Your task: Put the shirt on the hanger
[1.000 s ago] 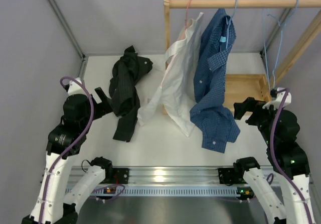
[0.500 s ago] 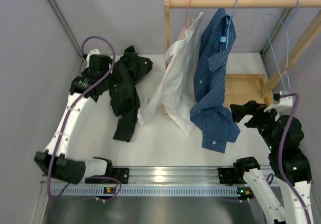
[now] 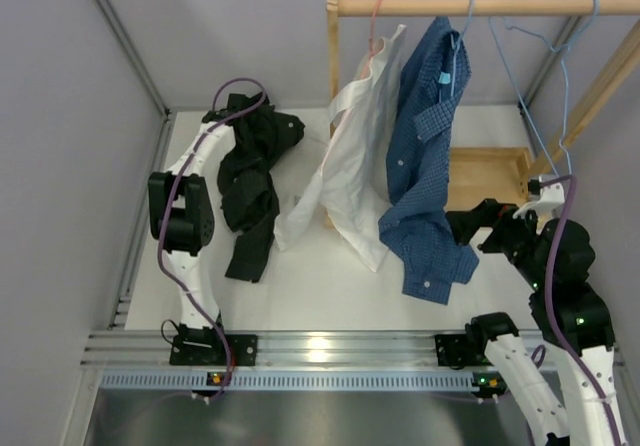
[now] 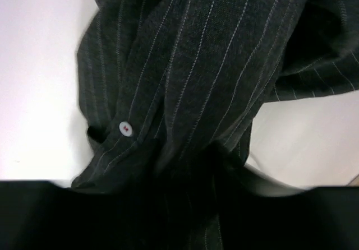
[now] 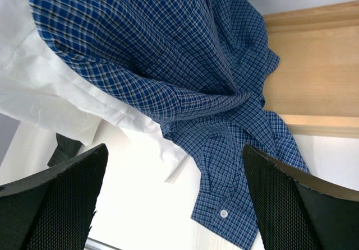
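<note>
The right pincer point(image 3: 466, 224) point(image 5: 174, 149) stood wide, holding nothing, near the tabletop's point(image 3: 320, 291) right edge, just beside the blue checked shirt point(image 3: 425, 206). Bare tabletop ran along the front. Left of centre the dark shirt point(image 3: 250, 181) point(image 4: 190, 82) lay crumpled. The left pincer point(image 3: 232, 116) was at its middle, and its grip could not be told. The light-blue hanger point(image 3: 519, 88) hung from the rod point(image 3: 480, 6) at far right.
</note>
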Available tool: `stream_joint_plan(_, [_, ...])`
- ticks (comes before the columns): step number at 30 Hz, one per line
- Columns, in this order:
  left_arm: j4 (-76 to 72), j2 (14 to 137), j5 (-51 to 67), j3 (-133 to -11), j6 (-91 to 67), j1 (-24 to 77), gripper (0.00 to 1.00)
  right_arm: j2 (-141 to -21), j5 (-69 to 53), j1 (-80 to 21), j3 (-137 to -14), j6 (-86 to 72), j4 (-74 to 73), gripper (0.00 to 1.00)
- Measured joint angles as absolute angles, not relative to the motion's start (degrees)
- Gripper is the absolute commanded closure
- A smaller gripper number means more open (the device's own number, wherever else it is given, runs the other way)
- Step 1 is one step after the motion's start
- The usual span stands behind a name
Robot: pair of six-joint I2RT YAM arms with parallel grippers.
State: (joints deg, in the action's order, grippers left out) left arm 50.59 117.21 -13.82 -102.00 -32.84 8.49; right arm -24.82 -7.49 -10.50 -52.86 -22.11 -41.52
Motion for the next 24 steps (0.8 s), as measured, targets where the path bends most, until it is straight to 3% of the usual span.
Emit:
stream_joint_plan(1, [50.85, 117.89, -12.78, -102.0, -33.17, 8.23, 1.0, -24.99, -7.57, -10.5, -52.69, -22.11, -41.58, 0.01])
stream_joint_plan(7, [51.51, 113.27, -10.22, -101.84, -31.79, 8.36, 1.0, -26.37, -8.29, -10.5, -51.31, -21.96, -41.25, 0.01])
stream_joint_plan(13, [51.27, 88.05, -7.64, -101.54, -26.85, 8.95, 1.0, -26.39, -12.34, -10.5, -49.91, -20.51, -39.66, 0.01])
stream_joint_plan(18, [50.09, 62.08, 9.17, -100.47, -20.75, 8.95, 1.0, -26.44, -19.11, -10.5, -49.5, -19.44, -37.78, 0.01])
stream_joint_plan(24, [50.06, 41.34, 32.49, -91.42, -19.42, 9.34, 1.0, -27.0, -34.68, -10.5, -49.43, -19.31, -33.65, 0.01])
